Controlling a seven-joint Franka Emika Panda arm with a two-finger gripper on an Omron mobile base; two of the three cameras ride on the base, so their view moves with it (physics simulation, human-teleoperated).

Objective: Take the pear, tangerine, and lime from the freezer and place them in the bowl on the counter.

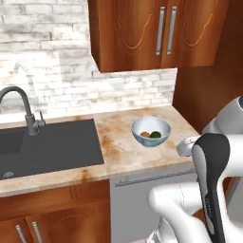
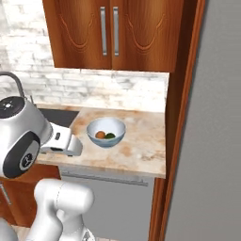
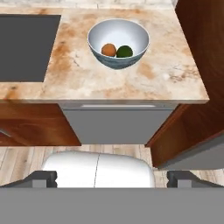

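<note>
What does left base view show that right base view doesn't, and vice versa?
Left base alone: a wide part of the dark sink basin with its faucet standing at the back edge.
Right base alone: the freezer as a tall grey face along the right side, beyond a wooden side panel.
Both: the bowl on the counter, holding the tangerine and a green fruit, likely the lime, side by side; the wooden wall cabinet above; the brick backsplash; the grey drawer front under the counter.

The hand [image 3: 112, 178] hangs empty, its fingertips [image 3: 43, 178] spread wide apart.
</note>
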